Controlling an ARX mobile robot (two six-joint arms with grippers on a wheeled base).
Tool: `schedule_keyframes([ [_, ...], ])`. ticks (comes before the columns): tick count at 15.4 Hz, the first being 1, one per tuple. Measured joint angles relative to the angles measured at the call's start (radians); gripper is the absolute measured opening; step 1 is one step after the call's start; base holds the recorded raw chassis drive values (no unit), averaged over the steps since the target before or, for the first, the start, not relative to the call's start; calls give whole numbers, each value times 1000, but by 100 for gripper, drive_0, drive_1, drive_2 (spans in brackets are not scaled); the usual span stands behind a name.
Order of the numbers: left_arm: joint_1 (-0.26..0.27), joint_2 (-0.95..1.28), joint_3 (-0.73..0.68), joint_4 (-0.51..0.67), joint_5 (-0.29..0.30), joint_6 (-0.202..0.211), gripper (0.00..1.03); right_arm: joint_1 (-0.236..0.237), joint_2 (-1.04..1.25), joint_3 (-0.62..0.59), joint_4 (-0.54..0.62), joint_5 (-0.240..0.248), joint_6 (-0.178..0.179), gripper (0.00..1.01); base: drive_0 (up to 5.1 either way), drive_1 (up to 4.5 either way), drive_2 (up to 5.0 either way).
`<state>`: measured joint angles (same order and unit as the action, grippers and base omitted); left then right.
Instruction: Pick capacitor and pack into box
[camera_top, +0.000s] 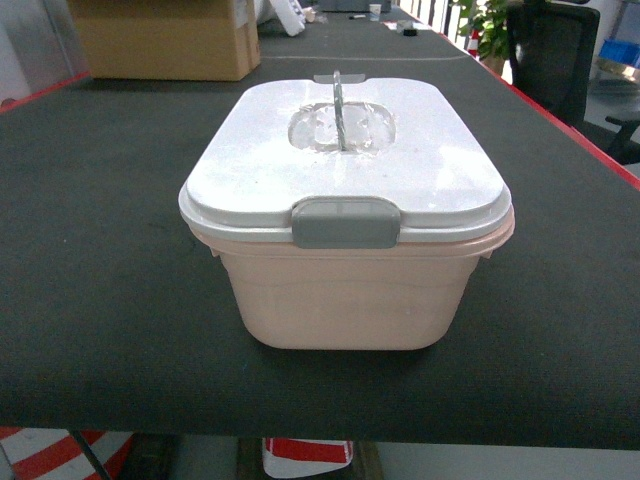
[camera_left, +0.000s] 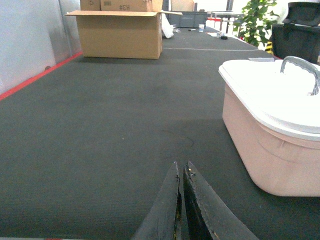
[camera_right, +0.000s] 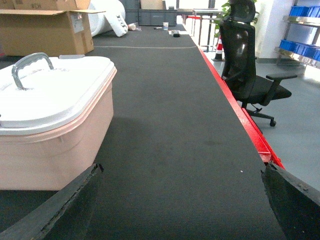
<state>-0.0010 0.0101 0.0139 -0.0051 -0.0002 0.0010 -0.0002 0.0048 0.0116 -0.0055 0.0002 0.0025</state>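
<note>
1. The left gripper (camera_left: 181, 172) has its jaws closed, the two dark tips pressed together with nothing between them. They hang low over bare table (camera_left: 100, 125) mat.
2. The right gripper (camera_right: 180, 175) has its jaws spread wide open; one dark tip shows at the lower left corner of its wrist view and the other at the lower right, with only mat between them.
3. Neither gripper shows in the head view.
4. The box (camera_top: 345, 290) sits on the table near its front edge, in the middle of the head view. It is a pale pink tub with a white lid (camera_top: 350, 150) seated on it.
5. A grey latch (camera_top: 345, 222) is folded down over the lid's near rim, at 6 o'clock on the lid.
6. A grey handle (camera_top: 338, 110) stands upright at the lid's centre.
7. From the left wrist view the box (camera_left: 270, 150) lies at 2 o'clock of the closed jaws, apart from them.
8. From the right wrist view the box (camera_right: 50, 145) lies at 10 o'clock, just beside the left tip; whether they touch I cannot tell.
9. No capacitor can be made out in any view.
10. A carton (camera_top: 165, 40) stands at the table's far end, at 11 o'clock from the box, well apart.
11. A black chair (camera_right: 250, 65) stands on the floor off the table's right edge, at 1 o'clock.
12. A plant (camera_left: 257, 22) stands beyond the table, at 1 o'clock in the left wrist view.
</note>
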Motion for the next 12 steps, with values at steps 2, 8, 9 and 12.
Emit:
schedule_keyframes([
  [2, 0, 0, 0, 0, 0, 0, 25, 0, 0, 0, 0, 0, 0, 98, 0, 0, 0],
  [8, 0, 0, 0, 0, 0, 0, 84, 0, 0, 0, 0, 0, 0, 98, 0, 0, 0],
  [9, 0, 0, 0, 0, 0, 0, 94, 0, 0, 0, 0, 0, 0, 98, 0, 0, 0],
  [12, 0, 0, 0, 0, 0, 0, 98, 0, 0, 0, 0, 0, 0, 98, 0, 0, 0],
])
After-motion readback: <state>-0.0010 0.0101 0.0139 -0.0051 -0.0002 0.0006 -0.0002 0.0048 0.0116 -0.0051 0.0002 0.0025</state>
